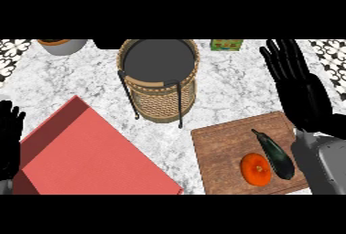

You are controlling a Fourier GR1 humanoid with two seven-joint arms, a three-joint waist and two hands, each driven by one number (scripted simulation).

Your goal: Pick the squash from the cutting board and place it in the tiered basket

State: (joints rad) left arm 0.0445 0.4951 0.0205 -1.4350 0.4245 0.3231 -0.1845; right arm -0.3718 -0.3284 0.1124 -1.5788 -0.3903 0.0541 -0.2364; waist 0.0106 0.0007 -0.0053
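An orange squash [256, 168] lies on the wooden cutting board [219, 151] at the lower right, touching a dark green eggplant [275, 154] on its right. The woven tiered basket [159, 77] with a dark top tray stands at the top centre, behind the board. My right hand [297, 82] is open, fingers straight and pointing away, above the board's far right corner and apart from the squash. At the left edge my left hand [9, 137] rests open, fingers up.
A red box [88, 155] fills the lower left beside the board. A grey pot with an orange rim [62, 45] sits at the top left. A small green and yellow box [226, 44] stands at the top, right of the basket.
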